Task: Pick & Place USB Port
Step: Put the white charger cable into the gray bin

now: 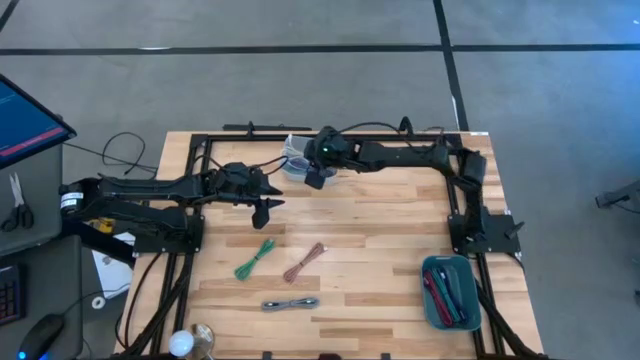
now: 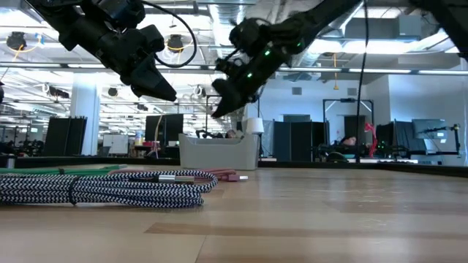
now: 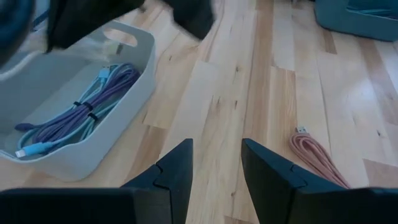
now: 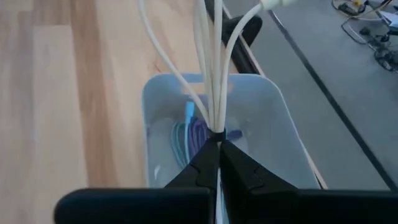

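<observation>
A white USB cable bundle (image 4: 211, 74) is in my right gripper (image 4: 216, 144), which is shut on it above a pale grey bin (image 4: 273, 124). The bin (image 1: 296, 160) stands near the table's far edge and holds purple and light-blue cables (image 3: 81, 115). My left gripper (image 3: 216, 163) is open and empty, raised over bare wood just left and nearward of the bin (image 3: 127, 93); it shows in the high view (image 1: 266, 207). Green (image 1: 255, 258), pink (image 1: 304, 262) and black-and-white braided (image 1: 290, 304) cables lie on the table. My right gripper pinches the white cable bundle between its two fingers at a dark tie (image 4: 216, 132) that gathers the strands. The fingers come from above, slanting down toward the bin. The strands fan out past the fingertips over the bin's inside and its far wall.
A teal bin (image 1: 450, 292) with more cables stands at the table's near right corner. A black frame rail (image 1: 330, 132) runs along the far edge behind the grey bin. The braided cable (image 2: 110, 188) lies close to the low camera. Bare wood lies between the bins.
</observation>
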`<state>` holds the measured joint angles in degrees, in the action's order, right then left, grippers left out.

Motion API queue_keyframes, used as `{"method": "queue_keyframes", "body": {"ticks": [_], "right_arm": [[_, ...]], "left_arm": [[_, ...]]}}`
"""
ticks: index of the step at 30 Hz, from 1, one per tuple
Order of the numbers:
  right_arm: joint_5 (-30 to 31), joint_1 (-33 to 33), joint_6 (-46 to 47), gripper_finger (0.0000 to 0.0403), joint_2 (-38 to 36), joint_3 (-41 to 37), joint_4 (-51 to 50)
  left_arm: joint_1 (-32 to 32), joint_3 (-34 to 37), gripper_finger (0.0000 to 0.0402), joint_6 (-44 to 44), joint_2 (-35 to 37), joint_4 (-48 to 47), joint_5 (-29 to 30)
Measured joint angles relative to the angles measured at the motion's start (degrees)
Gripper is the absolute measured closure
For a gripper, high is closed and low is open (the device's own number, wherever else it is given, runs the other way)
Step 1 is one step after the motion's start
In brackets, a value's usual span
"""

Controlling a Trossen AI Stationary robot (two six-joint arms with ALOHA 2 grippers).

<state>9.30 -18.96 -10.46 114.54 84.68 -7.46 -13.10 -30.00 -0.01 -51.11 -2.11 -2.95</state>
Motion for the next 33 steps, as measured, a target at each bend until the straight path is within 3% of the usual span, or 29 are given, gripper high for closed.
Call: {"method": "queue_keyframes", "body": {"ticks": [9, 33], "right_arm": [[0.22, -1.81, 1.92, 0.0403, 5.48, 5.17, -5.60], [-0.24, -2.95, 2.45, 0.0402, 5.73, 5.23, -8.66]], "left_arm": [[0.02, 0.00, 0.0266, -0.17, 0.00, -0.02, -0.05], [0.02, 0.00, 0.0266, -0.24, 0.00, -0.02, -0.05]]}}
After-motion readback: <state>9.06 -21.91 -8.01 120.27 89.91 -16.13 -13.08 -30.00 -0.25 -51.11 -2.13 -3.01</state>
